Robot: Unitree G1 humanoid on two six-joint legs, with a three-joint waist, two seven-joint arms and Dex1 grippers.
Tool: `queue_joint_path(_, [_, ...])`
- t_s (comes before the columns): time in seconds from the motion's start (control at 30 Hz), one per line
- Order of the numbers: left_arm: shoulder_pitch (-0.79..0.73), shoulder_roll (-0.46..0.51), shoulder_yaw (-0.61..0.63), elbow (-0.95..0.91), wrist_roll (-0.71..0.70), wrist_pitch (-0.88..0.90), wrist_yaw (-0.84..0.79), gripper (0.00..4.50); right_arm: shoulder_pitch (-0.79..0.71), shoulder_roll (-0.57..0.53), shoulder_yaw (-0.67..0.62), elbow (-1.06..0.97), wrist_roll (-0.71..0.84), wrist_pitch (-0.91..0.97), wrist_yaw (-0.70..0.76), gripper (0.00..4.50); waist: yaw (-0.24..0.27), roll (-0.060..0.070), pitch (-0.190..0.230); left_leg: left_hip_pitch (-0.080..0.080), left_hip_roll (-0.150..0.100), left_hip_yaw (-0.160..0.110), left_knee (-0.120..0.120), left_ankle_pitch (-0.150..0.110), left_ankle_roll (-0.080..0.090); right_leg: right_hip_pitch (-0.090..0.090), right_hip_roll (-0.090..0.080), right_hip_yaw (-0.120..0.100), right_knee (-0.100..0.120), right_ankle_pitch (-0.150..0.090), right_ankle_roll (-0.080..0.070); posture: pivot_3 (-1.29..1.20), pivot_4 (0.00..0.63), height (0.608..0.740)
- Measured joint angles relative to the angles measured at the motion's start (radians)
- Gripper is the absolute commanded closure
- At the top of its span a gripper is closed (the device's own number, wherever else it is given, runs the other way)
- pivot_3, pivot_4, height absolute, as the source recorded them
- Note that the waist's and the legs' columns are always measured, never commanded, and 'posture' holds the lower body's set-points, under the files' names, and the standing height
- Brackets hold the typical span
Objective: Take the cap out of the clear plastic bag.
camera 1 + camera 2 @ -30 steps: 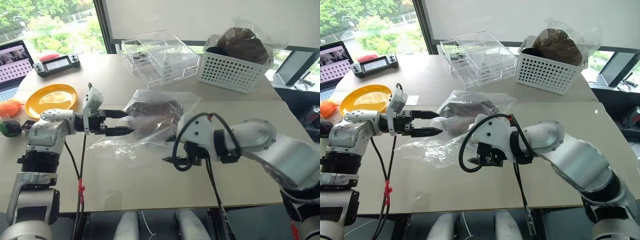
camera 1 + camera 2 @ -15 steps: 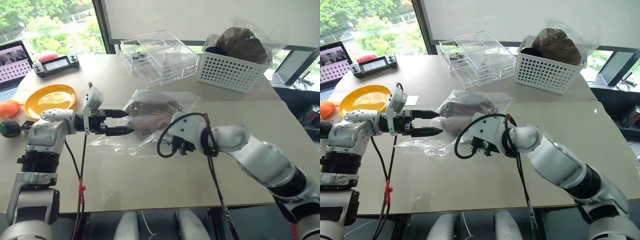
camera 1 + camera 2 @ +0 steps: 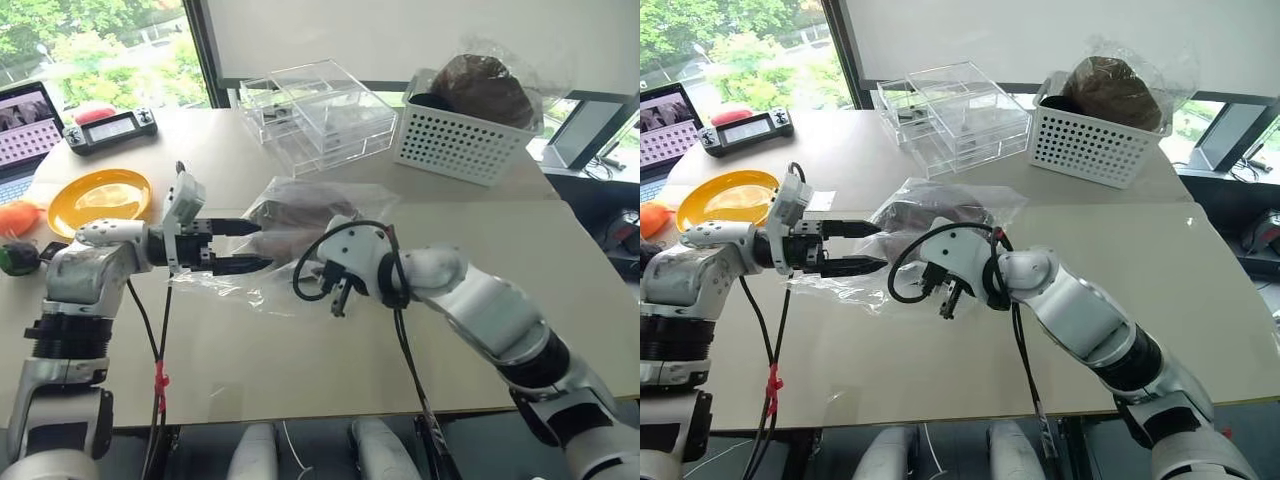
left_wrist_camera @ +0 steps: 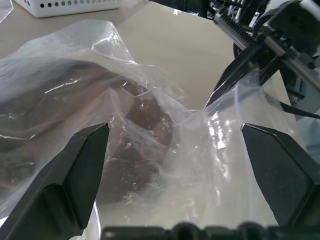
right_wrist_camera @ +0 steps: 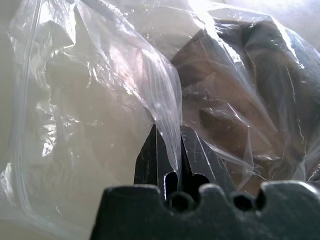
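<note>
Right wrist view shows your right gripper [image 5: 172, 150] jaws pinched on thin slippery clear plastic bag [image 3: 230, 285] film on the worktop [image 3: 300, 370], left gripper [image 3: 255, 246] jaws apart at its mouth; grab the soft, light cap [image 5: 235, 100] inside by its edge.

Left arm: I have it reaching in from the left, forearm about level, wrist turned so the left gripper [image 3: 262, 247] points toward the right; its two black fingers [image 4: 75, 175] stand wide apart, one above the other in the head views. Right arm: I have it stretched across from the right, elbow bent, wrist angled downward. Right gripper [image 3: 944, 303]: fingers pressed together, pinching a fold of the clear plastic bag [image 5: 165, 115] between them.
</note>
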Motion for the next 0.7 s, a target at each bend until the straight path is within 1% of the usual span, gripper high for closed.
queue_joint_path(0.07, [0.041, 0.044, 0.071, -0.094, -0.091, 0.089, 0.005, 0.00, -0.001, 0.006, 0.000, 0.038, -0.010, -0.024, 0.005, 4.36, 0.001, 0.000, 0.000, 0.000, 0.000, 0.000, 0.000, 0.000, 0.000, 0.000, 0.000, 0.000, 0.000, 0.000, 0.000, 0.00, 0.150, 0.735])
queue_joint_path(0.13, [0.124, 0.076, 0.170, -0.214, -0.251, 0.236, 0.045, 0.00, -0.008, 0.033, -0.010, 0.085, -0.010, -0.051, 0.008, 4.36, -0.004, 0.000, 0.000, 0.000, 0.000, 0.001, 0.000, 0.000, 0.000, 0.000, 0.000, 0.001, 0.000, 0.000, 0.000, 0.00, 0.150, 0.735])
queue_joint_path(0.17, [0.177, 0.077, 0.222, -0.285, -0.348, 0.315, 0.084, 0.00, -0.014, 0.048, -0.018, 0.113, -0.011, -0.066, 0.009, 4.36, -0.003, 0.000, 0.000, 0.001, 0.000, 0.001, 0.000, 0.000, 0.000, 0.000, 0.000, 0.001, 0.000, 0.000, 0.000, 0.00, 0.150, 0.735])
queue_joint_path(0.2, [0.232, 0.071, 0.264, -0.344, -0.417, 0.367, 0.125, 0.00, -0.022, 0.068, -0.032, 0.139, -0.009, -0.078, 0.008, 4.36, -0.001, 0.000, 0.000, 0.001, 0.001, 0.000, 0.000, 0.000, 0.000, 0.000, 0.000, 0.001, 0.000, 0.000, 0.000, 0.00, 0.150, 0.735])
queue_joint_path(0.3, [0.344, 0.007, 0.333, -0.434, -0.553, 0.441, 0.295, 0.00, -0.058, 0.113, -0.081, 0.183, -0.006, -0.099, 0.009, 4.36, 0.006, 0.000, 0.000, 0.002, 0.001, -0.001, 0.001, 0.000, 0.000, 0.001, 0.000, 0.000, 0.001, 0.000, 0.000, 0.00, 0.150, 0.735])
queue_joint_path(0.4, [0.413, -0.024, 0.358, -0.475, -0.595, 0.450, 0.407, 0.00, -0.073, 0.116, -0.092, 0.184, -0.007, -0.120, 0.020, 4.36, 0.012, -0.002, -0.001, 0.002, 0.000, -0.001, 0.001, 0.000, 0.000, 0.002, 0.000, 0.000, 0.000, 0.000, 0.000, 0.00, 0.150, 0.735])
queue_joint_path(0.53, [0.470, -0.051, 0.370, -0.502, -0.632, 0.440, 0.510, 0.00, -0.076, 0.117, -0.091, 0.185, -0.006, -0.128, 0.050, 4.36, 0.012, -0.002, -0.001, 0.002, 0.000, 0.000, 0.000, 0.000, 0.000, 0.002, 0.000, 0.000, 0.000, 0.000, 0.000, 0.00, 0.150, 0.735])
queue_joint_path(0.7, [0.505, -0.103, 0.383, -0.507, -0.676, 0.408, 0.635, 0.00, -0.081, 0.118, -0.090, 0.184, -0.006, -0.130, 0.075, 4.36, 0.010, -0.002, -0.001, 0.002, 0.000, 0.000, 0.000, 0.000, 0.000, 0.002, 0.000, 0.000, 0.000, 0.000, -0.001, 0.00, 0.150, 0.735])
